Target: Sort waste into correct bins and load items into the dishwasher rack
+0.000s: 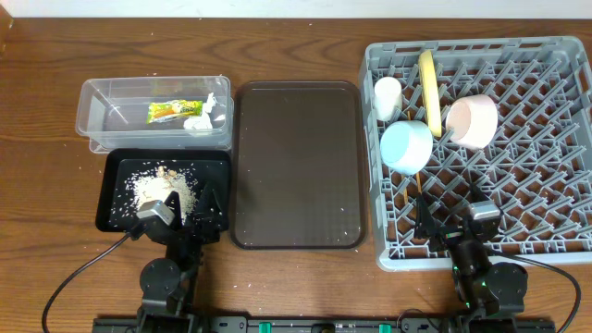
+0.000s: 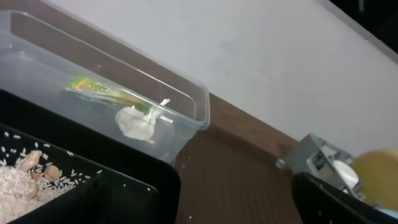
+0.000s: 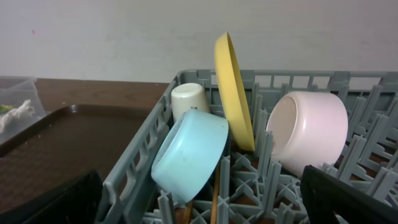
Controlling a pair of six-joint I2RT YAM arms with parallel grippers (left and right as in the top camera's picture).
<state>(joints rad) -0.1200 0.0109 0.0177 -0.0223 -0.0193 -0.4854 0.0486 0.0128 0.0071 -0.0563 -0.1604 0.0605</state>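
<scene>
Use the brown serving tray (image 1: 296, 166) as your anchor.

**Left of it, far end:** the clear tub (image 1: 89, 104) sits just beside the tray's long edge. Inside it you have the yellow-green wrapper (image 1: 174, 111) and the crumpled tissue (image 1: 205, 120). The tissue is on the side nearer the tray, just beside the wrapper.

**Left of it, near end:** the black tray (image 1: 111, 180) almost touches the brown tray's edge. The rice crumbs (image 1: 165, 190) are heaped in it, with a few brownish bits mixed in. A few stray specks lie on the brown tray's near right corner.

**Right of it:** the grey rack (image 1: 555, 213) stands close alongside. The dishes are all bunched in the rack's part nearest the brown tray's far right corner.
- The white cup (image 1: 388, 97) is closest to the tray.
- The yellow plate (image 1: 430, 92) stands on edge between pegs, just past the cup.
- The pink bowl (image 1: 472, 122) lies on its side beyond the plate, with its white inside turned toward the plate.
- The blue bowl (image 1: 406, 146) is tipped up on the near side of the cup and leans against the plate.
- The chopsticks (image 3: 214, 199) lie down in the lattice under the blue bowl.

**Left gripper** (image 1: 199, 215): it hangs over the black tray's corner nearest the brown tray. Your wrist view shows only one dark finger (image 2: 342, 202), but the jaws are wide open.

**Right gripper** (image 3: 202, 186): it is low over the rack's near corner beside the brown tray. The jaws are spread wide, one at each lower corner of the wrist view, with nothing held between them.
</scene>
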